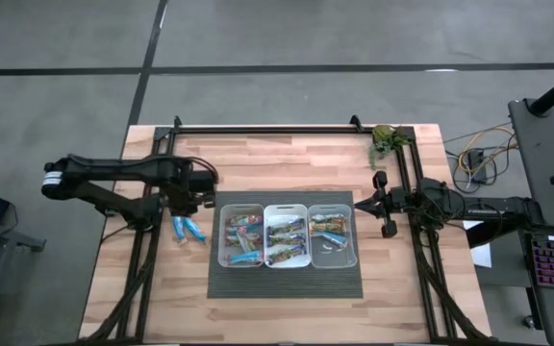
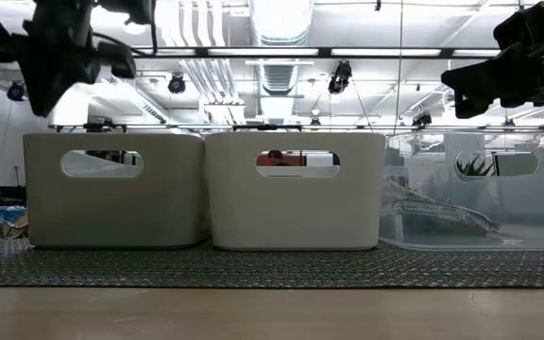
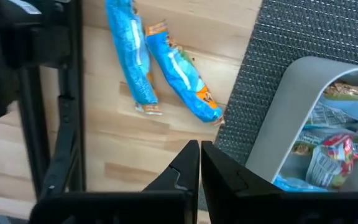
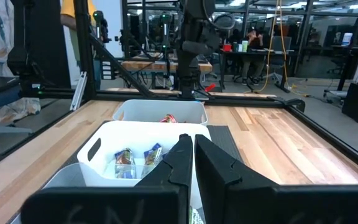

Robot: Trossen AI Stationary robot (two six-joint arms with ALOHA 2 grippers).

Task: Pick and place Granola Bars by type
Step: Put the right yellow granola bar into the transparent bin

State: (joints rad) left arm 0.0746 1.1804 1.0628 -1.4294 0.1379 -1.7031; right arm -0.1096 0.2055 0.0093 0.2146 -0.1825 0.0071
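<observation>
We see three bins side by side on a dark ribbed mat (image 1: 287, 279) at the middle of the wooden table (image 1: 258, 154). The left bin (image 1: 241, 235) holds a mix of granola bars (image 1: 243, 242) in blue, silvery and red wrappers. The middle bin (image 1: 286, 235) holds tan-brown and blue bars, and the clear right bin (image 1: 332, 235) has a few bars at its far end and bare floor nearer us.

Two blue-wrapped bars (image 1: 188, 229) lie loose on the bare wood just left of the mat, side by side and nearly touching, one end of the nearer bar reaching the mat's edge in the left wrist view (image 3: 182, 78).

The left gripper (image 3: 200, 163) hangs above the table near these two bars and the left bin's corner, its fingers pressed together with nothing between them. The right gripper (image 4: 193, 155) hovers just right of the clear bin, pointing along the row of bins, its fingers likewise closed and empty.

A green leafy plant (image 1: 385, 140) sits at the table's far right corner. In the right wrist view we make out a workshop with people at desks (image 4: 253, 43) beyond the table.
</observation>
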